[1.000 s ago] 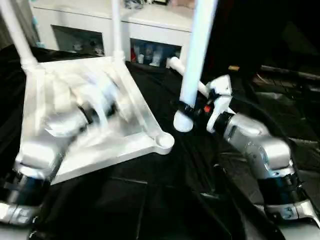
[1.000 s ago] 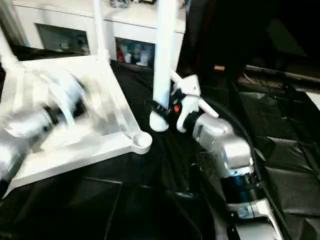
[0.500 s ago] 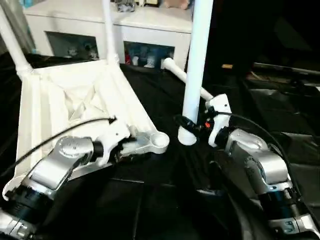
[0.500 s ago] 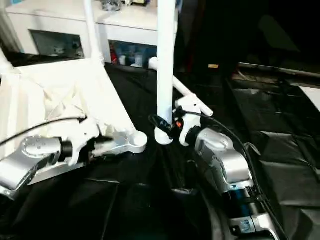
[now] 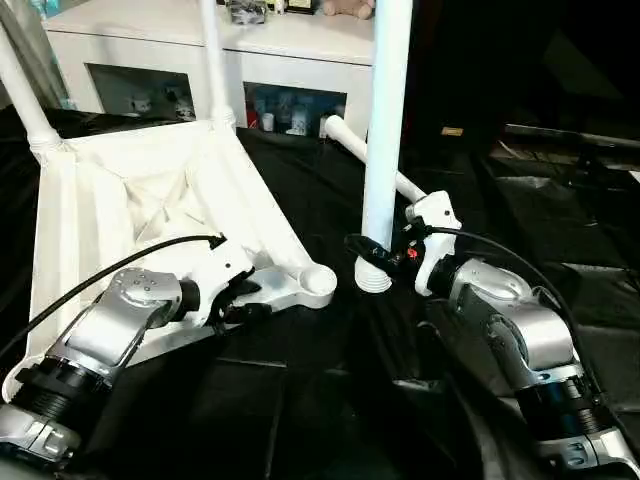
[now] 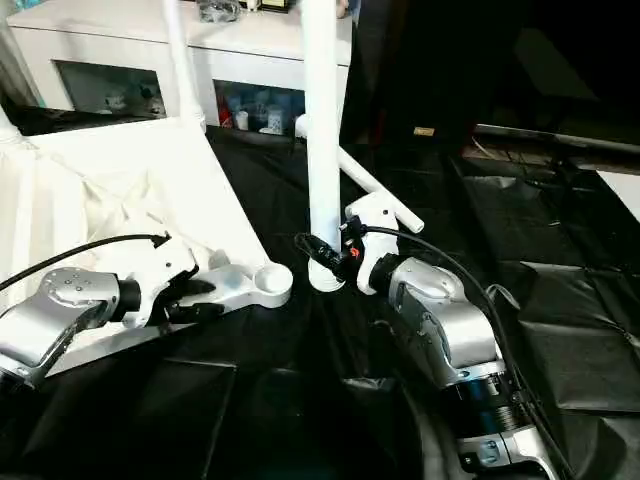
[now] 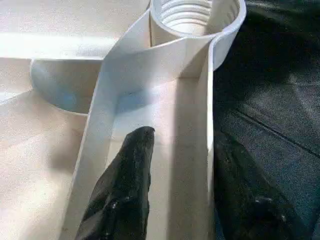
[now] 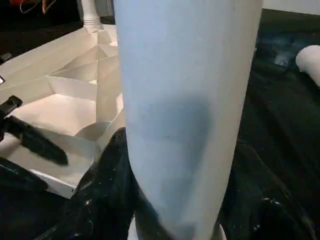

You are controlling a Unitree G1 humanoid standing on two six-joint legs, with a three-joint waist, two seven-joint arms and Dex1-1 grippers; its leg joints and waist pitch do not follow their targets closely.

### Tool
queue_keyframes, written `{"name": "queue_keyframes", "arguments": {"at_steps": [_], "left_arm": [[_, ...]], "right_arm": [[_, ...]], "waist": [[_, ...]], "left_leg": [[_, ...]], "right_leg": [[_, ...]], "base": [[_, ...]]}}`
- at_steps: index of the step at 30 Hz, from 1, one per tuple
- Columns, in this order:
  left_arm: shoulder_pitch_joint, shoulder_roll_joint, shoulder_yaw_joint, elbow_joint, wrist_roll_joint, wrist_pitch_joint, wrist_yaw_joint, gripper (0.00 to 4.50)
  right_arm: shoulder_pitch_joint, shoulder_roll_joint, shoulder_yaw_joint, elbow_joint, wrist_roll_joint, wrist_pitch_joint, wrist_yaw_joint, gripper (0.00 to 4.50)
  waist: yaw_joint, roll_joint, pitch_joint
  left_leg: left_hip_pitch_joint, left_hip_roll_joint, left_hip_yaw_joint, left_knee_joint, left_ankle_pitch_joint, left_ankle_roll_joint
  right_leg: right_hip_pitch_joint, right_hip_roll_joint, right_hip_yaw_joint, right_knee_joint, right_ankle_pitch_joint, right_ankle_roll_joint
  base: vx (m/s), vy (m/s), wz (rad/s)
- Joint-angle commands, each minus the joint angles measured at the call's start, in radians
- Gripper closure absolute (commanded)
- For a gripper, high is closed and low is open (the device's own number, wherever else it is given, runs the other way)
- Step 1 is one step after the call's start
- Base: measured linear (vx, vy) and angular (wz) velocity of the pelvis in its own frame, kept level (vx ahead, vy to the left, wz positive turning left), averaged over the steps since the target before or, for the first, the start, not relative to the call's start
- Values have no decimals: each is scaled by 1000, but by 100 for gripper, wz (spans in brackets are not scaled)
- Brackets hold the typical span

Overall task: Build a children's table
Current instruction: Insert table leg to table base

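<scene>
You're gripping the leg [image 5: 385, 140] in the right claw [image 5: 383, 252]; the left claw [image 5: 243, 297] is straddling the tabletop [image 5: 150, 210] rim: steady it, then centre the leg over the socket [image 5: 317, 280].

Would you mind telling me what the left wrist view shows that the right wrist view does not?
Left wrist view: the ridged inside of the empty corner socket, with one black finger of the left end effector inside the tabletop's rim wall and the other outside it.

Right wrist view: the upright leg between the right end effector's fingers, a loose leg's end on the cloth, and an already fitted leg.

Both: the white tabletop's ribbed underside and the black cloth.
</scene>
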Motion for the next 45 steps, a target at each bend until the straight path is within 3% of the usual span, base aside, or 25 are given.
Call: {"name": "queue_keyframes", "arguments": {"at_steps": [1,2,9,20,21,22,25,26,33,37,38,40,45], "left_arm": [[0,8,2,-21,3,25,-7,290],[2,10,0,-25,3,32,-8,300],[4,36,-15,-16,57,45,-26,348],[42,63,-8,-58,79,49,-41,429],[45,63,-6,-61,81,47,-40,440],[63,55,15,-72,67,29,-33,440],[98,46,48,-88,48,-37,-25,447],[132,47,59,-114,34,-72,-36,450],[224,32,29,-255,-1,-186,-104,450],[220,-26,14,-262,4,-203,-99,450],[216,-30,11,-256,9,-204,-97,450],[206,-37,4,-234,28,-218,-91,450],[178,-54,3,-170,69,-228,-80,450]], "right_arm": [[6,-1,-11,-13,-7,-16,2,263],[7,0,-11,-13,-7,-17,1,263],[7,8,-16,-11,-12,-23,-4,263],[4,7,-18,-7,-16,-25,3,263],[4,7,-18,-7,-16,-25,4,263],[3,5,-20,-8,-12,-22,9,263],[3,1,-22,-10,-6,-18,18,263],[2,4,-34,-18,18,-5,30,263],[16,-2,-46,-94,121,54,122,263],[35,-9,-47,-147,166,88,155,263],[37,-10,-47,-152,168,91,156,263],[44,-13,-47,-166,180,106,163,263],[69,-23,-31,-191,162,130,151,263]], "waist": [[0,25,-69],[2,30,-70],[-1,35,-66],[-4,30,-63],[-5,31,-63],[-6,25,-63],[-10,27,-65],[-10,21,-66],[-10,23,-69],[8,31,-69],[9,29,-68],[18,31,-68],[22,29,-63]], "left_leg": [[20,21,-14,-79,-324,-64],[21,21,-14,-79,-328,-65],[23,20,-17,-81,-357,-63],[25,20,-18,-82,-373,-56],[24,21,-18,-82,-372,-56],[24,20,-17,-82,-369,-54],[20,20,-17,-82,-354,-50],[19,20,-17,-81,-340,-43],[13,26,-11,-83,-268,-21],[30,27,-3,-79,-283,-22],[29,27,-2,-79,-289,-23],[23,26,-6,-83,-300,-32],[26,21,-9,-84,-347,-42]], "right_leg": [[38,-76,49,-84,-321,-149],[38,-77,49,-83,-326,-150],[36,-78,47,-94,-398,-131],[29,-79,46,-102,-467,-110],[30,-79,46,-102,-463,-110],[31,-79,46,-102,-461,-110],[33,-78,47,-99,-437,-113],[34,-79,48,-96,-424,-116],[39,-74,52,-82,-302,-141],[24,-72,56,-85,-292,-154],[25,-71,56,-86,-295,-154],[32,-74,55,-88,-331,-132],[29,-79,54,-105,-469,-79]], "base": [[0,0,0],[0,0,0],[0,0,0],[0,0,0],[0,0,0],[0,0,0],[0,0,0],[0,0,0],[0,0,0],[0,0,0],[0,0,0],[0,0,0],[0,0,0]]}}
